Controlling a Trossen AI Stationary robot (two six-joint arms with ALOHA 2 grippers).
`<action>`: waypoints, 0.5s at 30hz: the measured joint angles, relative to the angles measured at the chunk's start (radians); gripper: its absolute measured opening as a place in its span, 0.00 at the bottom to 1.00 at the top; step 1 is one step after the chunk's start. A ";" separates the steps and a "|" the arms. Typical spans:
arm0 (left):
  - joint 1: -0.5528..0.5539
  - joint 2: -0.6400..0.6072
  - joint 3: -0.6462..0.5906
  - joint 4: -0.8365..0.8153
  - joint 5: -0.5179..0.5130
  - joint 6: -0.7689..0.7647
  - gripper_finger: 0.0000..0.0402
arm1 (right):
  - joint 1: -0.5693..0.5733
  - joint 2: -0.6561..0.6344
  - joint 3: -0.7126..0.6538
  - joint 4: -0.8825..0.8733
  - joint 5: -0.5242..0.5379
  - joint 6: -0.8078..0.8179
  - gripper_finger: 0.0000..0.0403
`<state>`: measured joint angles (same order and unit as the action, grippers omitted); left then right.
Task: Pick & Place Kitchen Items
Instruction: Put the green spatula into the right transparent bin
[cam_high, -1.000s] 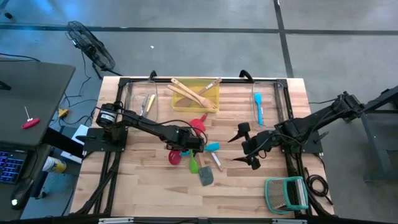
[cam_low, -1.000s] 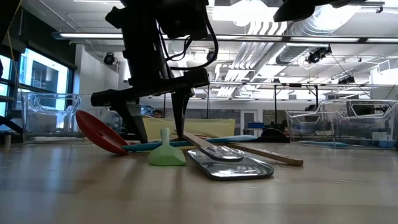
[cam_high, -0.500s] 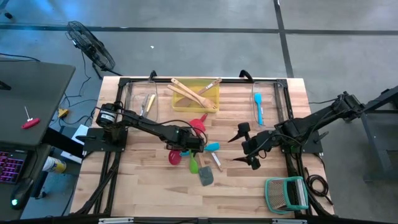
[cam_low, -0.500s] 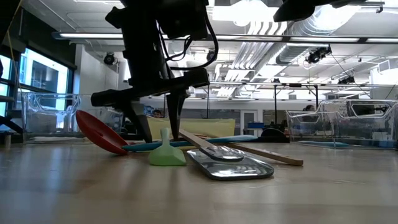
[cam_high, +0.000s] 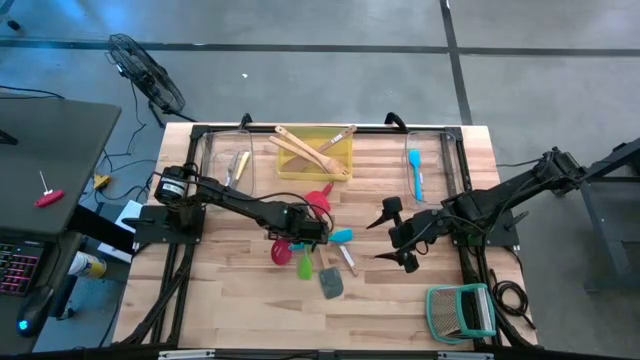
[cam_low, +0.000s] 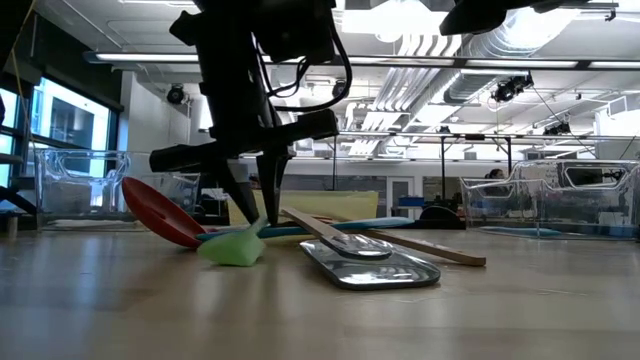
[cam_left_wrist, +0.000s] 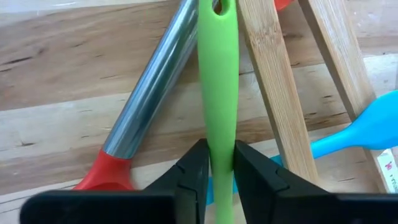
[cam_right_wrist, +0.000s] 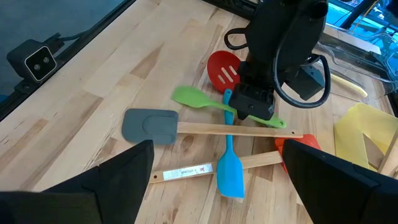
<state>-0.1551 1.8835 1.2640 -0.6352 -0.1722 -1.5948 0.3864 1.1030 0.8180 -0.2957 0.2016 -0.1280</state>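
Observation:
A green spatula (cam_high: 304, 266) lies in a heap of utensils at the table's middle, and my left gripper (cam_high: 307, 238) stands over its handle, shut on it. Around it lie a red slotted spatula (cam_right_wrist: 224, 68) with a metal handle, a blue spatula (cam_right_wrist: 230, 175) and a grey spatula (cam_right_wrist: 149, 124) with a wooden handle. My right gripper (cam_high: 388, 235) hangs open to the right of the heap, above the table, with nothing between its fingers. My left gripper pinches the green spatula's handle (cam_left_wrist: 219, 124) between its two fingers (cam_left_wrist: 196, 171), partway between the blade and the end with the hole. The fingers come steeply from above and lie across the handle. The blade (cam_low: 232, 250) sits tilted, low at the table.
A yellow tray (cam_high: 342, 158) with wooden utensils stands at the far middle. Clear bins flank it: the left one holds a yellow-handled knife (cam_high: 238, 165), the right one a blue utensil (cam_high: 415, 172). A teal rack (cam_high: 460, 310) sits at the near right corner.
My left gripper has shut on the green spatula's handle without moving off its place. The spatula has swung in the hold: its blade has slid toward the table's left and now sits tilted.

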 joint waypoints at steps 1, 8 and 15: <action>0.000 0.000 0.000 0.001 0.001 0.000 0.16 | 0.000 0.000 0.000 0.000 0.000 0.000 0.86; 0.005 0.050 0.002 0.020 0.063 0.001 0.15 | 0.000 0.000 0.000 -0.001 0.000 0.000 0.86; 0.013 0.085 0.003 0.042 0.074 0.022 0.15 | 0.000 0.000 0.000 -0.001 -0.003 0.000 0.86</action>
<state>-0.1421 1.9688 1.2675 -0.5928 -0.0979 -1.5724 0.3866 1.1034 0.8177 -0.2969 0.1989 -0.1276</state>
